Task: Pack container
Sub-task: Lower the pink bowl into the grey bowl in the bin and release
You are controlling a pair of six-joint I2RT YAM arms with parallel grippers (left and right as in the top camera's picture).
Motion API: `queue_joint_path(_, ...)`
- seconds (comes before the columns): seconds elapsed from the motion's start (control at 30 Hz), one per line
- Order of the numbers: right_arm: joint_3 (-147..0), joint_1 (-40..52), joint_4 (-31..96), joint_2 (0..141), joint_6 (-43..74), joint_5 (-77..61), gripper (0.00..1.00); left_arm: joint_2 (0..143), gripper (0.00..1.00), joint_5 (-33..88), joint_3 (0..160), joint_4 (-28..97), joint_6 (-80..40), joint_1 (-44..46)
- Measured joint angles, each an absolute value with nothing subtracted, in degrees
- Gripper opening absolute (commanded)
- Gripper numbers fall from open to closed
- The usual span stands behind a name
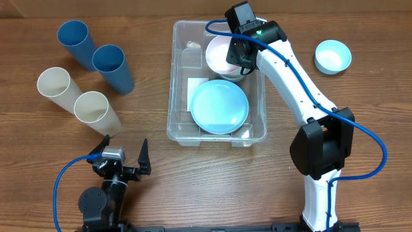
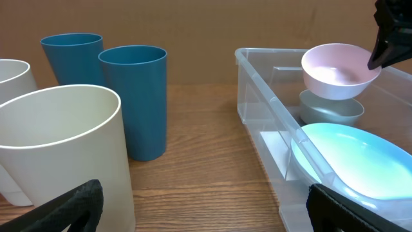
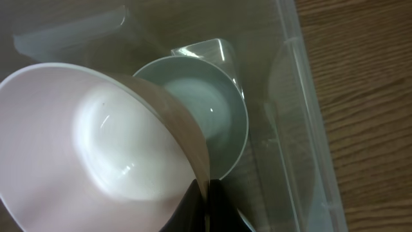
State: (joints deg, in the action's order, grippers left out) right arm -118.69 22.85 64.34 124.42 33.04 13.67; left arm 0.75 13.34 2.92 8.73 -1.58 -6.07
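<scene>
The clear plastic container [image 1: 181, 71] stands mid-table and holds a light blue plate [image 1: 219, 107] and a grey-green bowl [image 3: 222, 122]. My right gripper [image 1: 239, 57] is shut on the rim of a pink bowl [image 1: 219, 54] and holds it just above the grey-green bowl, inside the container's far right corner. In the left wrist view the pink bowl [image 2: 338, 69] hangs over the grey-green bowl [image 2: 331, 111]. My left gripper [image 1: 122, 154] is open and empty near the table's front left, in front of the cups.
Two dark blue cups [image 1: 113, 67] and two cream cups [image 1: 95, 111] stand left of the container. A light blue bowl [image 1: 333, 56] sits on the table at the far right. The container's wall [image 2: 270, 113] stands close to my left gripper's right finger.
</scene>
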Motion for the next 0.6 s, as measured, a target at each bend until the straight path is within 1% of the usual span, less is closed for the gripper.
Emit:
queue_joint_path(0.03,-118.69,22.81,64.07,124.49,33.04,13.93,0.04,0.75,1.00,13.34,2.92,8.73,-1.56,-6.07)
queue_joint_path(0.17,-118.69,22.33,63.79,124.49,33.26,14.39,0.31,0.75,1.00,13.34,2.92,8.73,-1.58,-6.07)
queue_joint_path(0.2,-118.69,22.04,63.86,124.49,32.88,14.48,0.33,0.75,1.00,13.32,2.92,8.71,-1.58,-6.07)
queue_joint_path(0.4,-118.69,20.60,63.83,124.49,32.16,15.20,0.35,0.75,1.00,13.32,2.92,8.73,-1.56,-6.07)
queue_joint_path(0.6,-118.69,20.62,63.48,124.49,29.58,15.18,0.33,0.75,1.00,13.34,2.92,8.73,-1.56,-6.07)
